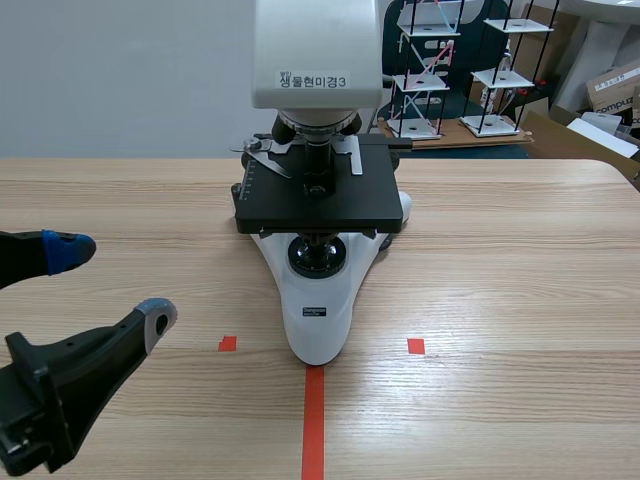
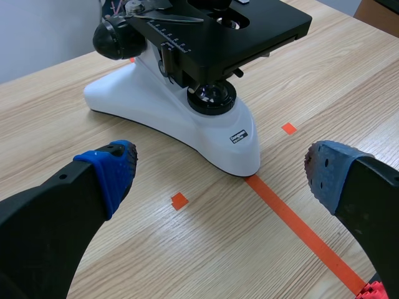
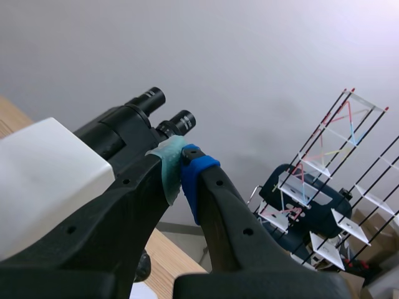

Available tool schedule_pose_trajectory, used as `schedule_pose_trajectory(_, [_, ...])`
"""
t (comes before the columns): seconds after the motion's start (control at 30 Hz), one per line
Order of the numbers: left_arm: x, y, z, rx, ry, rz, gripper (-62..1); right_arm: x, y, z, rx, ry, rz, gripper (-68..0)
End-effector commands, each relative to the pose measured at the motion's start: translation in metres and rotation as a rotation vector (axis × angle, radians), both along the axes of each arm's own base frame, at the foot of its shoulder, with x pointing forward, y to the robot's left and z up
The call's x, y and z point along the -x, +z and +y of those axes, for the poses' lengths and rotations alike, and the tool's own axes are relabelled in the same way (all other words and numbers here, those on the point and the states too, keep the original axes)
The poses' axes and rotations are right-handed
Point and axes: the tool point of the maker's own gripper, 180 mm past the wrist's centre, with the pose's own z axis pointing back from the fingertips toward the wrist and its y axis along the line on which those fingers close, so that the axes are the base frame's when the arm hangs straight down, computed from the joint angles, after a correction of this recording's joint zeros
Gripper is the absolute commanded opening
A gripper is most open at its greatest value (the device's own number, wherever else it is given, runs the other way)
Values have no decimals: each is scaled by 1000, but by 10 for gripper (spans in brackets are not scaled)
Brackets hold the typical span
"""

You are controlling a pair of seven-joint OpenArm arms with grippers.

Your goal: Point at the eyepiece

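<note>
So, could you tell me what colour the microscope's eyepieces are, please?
Black; the eyepieces show best in the right wrist view.

Right wrist view: right gripper [image 3: 182, 159] hid the microscope [image 3: 43, 180] tube under the near eyepiece [image 3: 181, 120]; contact could not be told. Scene view: head was cut off above its white housing. Left wrist view: everything above the stage was cut off. Base label [image 2: 239, 135] was too small to read.

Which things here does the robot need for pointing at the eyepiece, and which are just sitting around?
For the job:
- microscope
- its eyepieces
- right gripper, shut, tip up near the eyepieces

Just sitting around:
- left gripper, open, low over the table
- wire racks behind the table
- cardboard boxes behind the table
</note>
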Motion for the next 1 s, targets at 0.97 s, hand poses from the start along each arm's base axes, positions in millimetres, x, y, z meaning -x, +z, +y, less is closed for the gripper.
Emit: schedule_pose_trajectory(0.97, [-2, 5, 0, 19, 9, -15, -41, -158, 12, 13, 35, 47, 142, -675])
